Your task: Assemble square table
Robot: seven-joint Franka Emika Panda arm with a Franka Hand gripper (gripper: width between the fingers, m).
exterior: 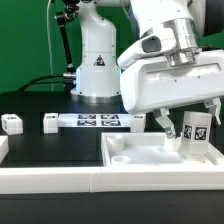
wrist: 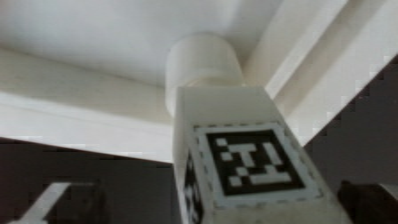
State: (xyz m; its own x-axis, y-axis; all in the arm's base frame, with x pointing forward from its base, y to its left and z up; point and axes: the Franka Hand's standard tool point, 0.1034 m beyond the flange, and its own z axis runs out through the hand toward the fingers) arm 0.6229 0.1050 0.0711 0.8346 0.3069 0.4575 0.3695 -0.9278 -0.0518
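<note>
The gripper [exterior: 188, 117] hangs over the near corner of the square table top [exterior: 135, 155], on the exterior view's right, with its jaws spread wide apart. Between its fingers [exterior: 161, 118] stands one white peg leg [exterior: 193, 128], its tag facing the camera, with a clear gap on each side, so nothing grips it.

The wrist view looks down along that leg [wrist: 231, 140]. Its rounded end sits right in the inner corner of the table top [wrist: 89, 40], where two raised rims meet.

The table top lies open side up at the front edge of the black worktop [exterior: 40, 105], just behind the long white border rail [exterior: 60, 180].

Two more legs lie loose on the worktop towards the exterior view's left edge, one [exterior: 12, 123] nearest that edge and another [exterior: 50, 123] just beside the marker board [exterior: 95, 121].
</note>
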